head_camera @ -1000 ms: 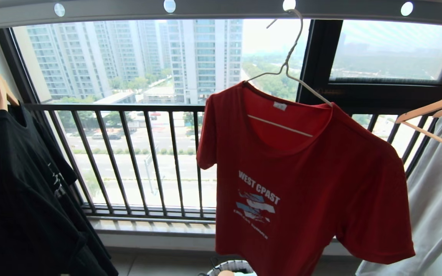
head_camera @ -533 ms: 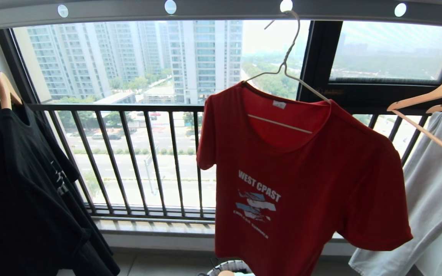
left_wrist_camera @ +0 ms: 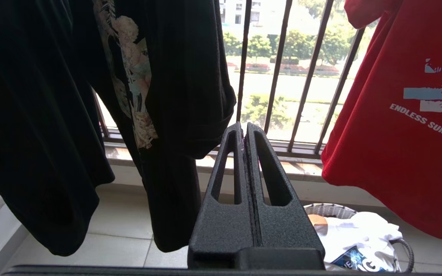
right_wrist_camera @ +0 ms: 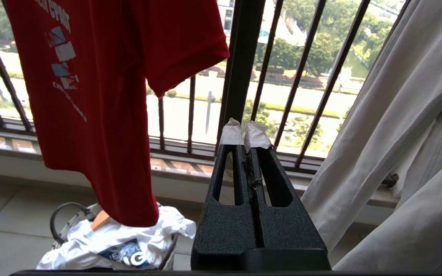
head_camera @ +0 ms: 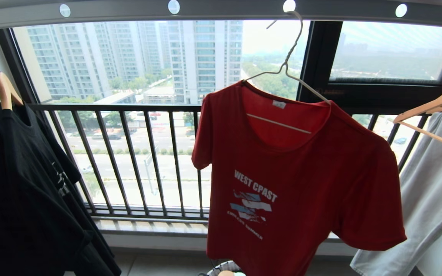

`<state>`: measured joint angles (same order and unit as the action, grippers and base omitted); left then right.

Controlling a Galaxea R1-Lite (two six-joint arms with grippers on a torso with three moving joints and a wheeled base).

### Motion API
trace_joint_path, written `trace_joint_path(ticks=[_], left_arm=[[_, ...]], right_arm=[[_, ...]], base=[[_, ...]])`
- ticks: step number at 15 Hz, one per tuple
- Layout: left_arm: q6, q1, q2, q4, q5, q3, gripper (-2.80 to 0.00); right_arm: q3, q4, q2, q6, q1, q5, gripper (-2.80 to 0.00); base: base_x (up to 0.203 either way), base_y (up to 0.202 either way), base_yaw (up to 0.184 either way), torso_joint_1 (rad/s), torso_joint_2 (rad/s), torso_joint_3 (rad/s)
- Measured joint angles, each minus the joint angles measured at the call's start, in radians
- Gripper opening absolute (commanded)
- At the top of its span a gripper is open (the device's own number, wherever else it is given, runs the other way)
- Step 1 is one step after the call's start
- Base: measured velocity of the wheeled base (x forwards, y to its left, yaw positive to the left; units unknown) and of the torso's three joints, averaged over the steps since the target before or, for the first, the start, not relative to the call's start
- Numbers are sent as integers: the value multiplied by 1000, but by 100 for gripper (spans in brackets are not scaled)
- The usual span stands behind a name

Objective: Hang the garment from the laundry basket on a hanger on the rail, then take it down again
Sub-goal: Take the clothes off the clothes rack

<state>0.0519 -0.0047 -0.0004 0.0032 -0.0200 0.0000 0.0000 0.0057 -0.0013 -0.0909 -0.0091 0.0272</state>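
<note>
The red garment (head_camera: 301,184) with white lettering hangs on the thin pale hanger (head_camera: 288,69), whose hook sits on the grey rail (head_camera: 225,9) overhead. Its hem shows in both wrist views (left_wrist_camera: 405,115) (right_wrist_camera: 109,96). Below it on the floor stands the laundry basket (left_wrist_camera: 330,210) (right_wrist_camera: 69,222) with a white shirt inside; only its rim (head_camera: 226,267) shows in the head view. My left gripper (left_wrist_camera: 244,128) is shut and empty, low, pointing at the window bars between the black shirt and the garment. My right gripper (right_wrist_camera: 244,132), with taped tips, is shut and empty, right of the garment. Neither arm shows in the head view.
A black shirt (head_camera: 21,184) on a wooden hanger (head_camera: 6,90) hangs at the left. A pale grey garment (head_camera: 432,191) on a wooden hanger (head_camera: 432,111) hangs at the right. The dark barred railing (head_camera: 129,161) and window sill lie behind.
The red garment has swung slightly left on its hanger. The pale grey garment and its wooden hanger at the right have swayed. Both grippers stay shut.
</note>
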Motion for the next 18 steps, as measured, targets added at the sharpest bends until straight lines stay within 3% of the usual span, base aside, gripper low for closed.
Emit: trace_joint_path(ticks=[18], left_arm=[[-1,0,0,0,1,0,-280]], right_arm=[[0,-1,0,36,0,-3,-280]], base=[[0,0,0,0,0,0]])
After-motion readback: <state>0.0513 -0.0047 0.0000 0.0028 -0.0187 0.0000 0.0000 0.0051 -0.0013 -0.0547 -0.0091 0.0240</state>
